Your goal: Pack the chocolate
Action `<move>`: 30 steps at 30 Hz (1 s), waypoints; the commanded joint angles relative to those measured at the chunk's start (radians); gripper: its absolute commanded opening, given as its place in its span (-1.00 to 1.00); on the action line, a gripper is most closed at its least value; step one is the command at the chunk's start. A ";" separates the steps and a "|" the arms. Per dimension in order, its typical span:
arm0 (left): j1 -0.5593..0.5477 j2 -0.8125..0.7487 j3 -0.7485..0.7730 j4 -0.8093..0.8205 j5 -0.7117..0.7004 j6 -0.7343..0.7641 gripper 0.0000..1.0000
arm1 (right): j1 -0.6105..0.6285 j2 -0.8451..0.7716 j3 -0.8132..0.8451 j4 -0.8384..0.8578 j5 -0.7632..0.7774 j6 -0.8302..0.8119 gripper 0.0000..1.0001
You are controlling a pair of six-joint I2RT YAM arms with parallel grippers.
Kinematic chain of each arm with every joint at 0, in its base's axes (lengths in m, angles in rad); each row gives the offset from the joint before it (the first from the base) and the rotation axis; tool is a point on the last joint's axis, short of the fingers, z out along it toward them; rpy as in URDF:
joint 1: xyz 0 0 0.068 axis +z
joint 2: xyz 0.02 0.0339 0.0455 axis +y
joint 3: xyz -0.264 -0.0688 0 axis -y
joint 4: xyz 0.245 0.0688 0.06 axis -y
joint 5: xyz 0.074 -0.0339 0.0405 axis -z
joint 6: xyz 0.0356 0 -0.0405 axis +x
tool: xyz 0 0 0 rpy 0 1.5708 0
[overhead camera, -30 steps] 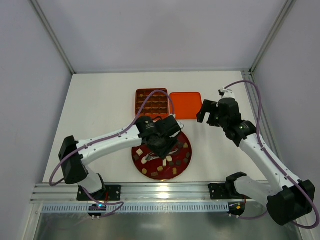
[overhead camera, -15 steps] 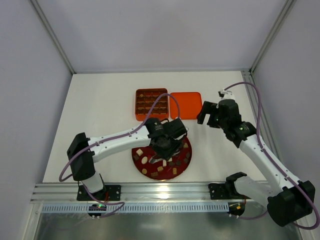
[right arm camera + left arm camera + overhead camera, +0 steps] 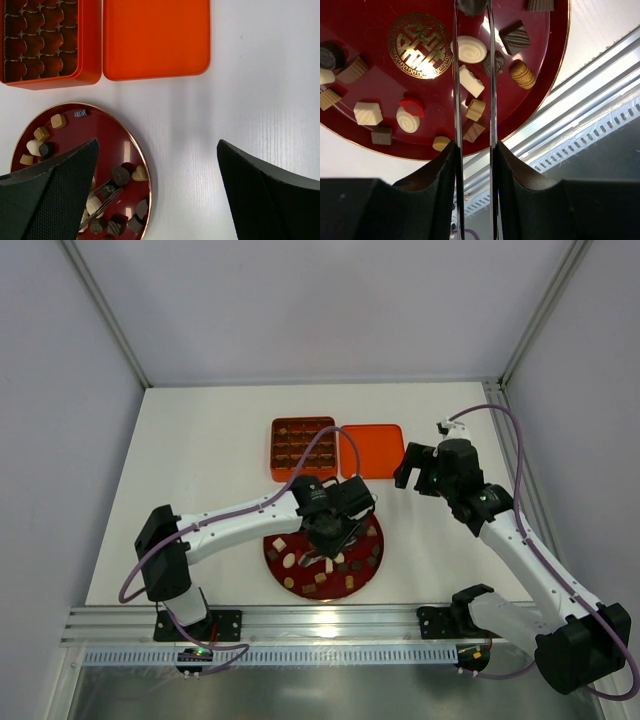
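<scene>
Several chocolate pieces (image 3: 471,49), dark, tan and cream-white, lie scattered on a round red plate (image 3: 372,540). My left gripper (image 3: 335,530) hangs over the plate, shut on a pair of thin metal tongs (image 3: 456,100). The tongs' blades run parallel and close together. Between their tips sits a dark chocolate piece (image 3: 471,5), which the right wrist view also shows in the tongs (image 3: 108,190). My right gripper (image 3: 415,468) hovers wide open over the bare table to the right of the plate, holding nothing.
An orange box (image 3: 302,448) with heart-shaped cells stands behind the plate, its orange lid (image 3: 372,450) lying flat to its right. An aluminium rail (image 3: 330,620) runs along the table's near edge. White walls enclose the table.
The left gripper shifted right over the plate. Its fingers squeezed the tongs narrower. The right arm stayed still.
</scene>
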 commanded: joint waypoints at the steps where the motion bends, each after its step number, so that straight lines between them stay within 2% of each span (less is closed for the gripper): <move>1: -0.005 -0.033 0.050 -0.010 -0.018 0.007 -0.47 | -0.002 -0.019 0.001 0.019 -0.006 0.002 0.99; 15: 0.050 -0.084 0.126 -0.096 -0.060 0.030 -0.51 | -0.002 -0.023 -0.006 0.025 -0.009 0.004 0.99; 21: 0.174 -0.099 0.191 -0.107 -0.048 0.059 -0.52 | -0.003 -0.017 -0.011 0.038 -0.023 0.008 0.99; 30: 0.453 0.019 0.379 -0.069 -0.113 0.102 -0.49 | -0.002 -0.005 -0.011 0.050 -0.054 0.014 0.99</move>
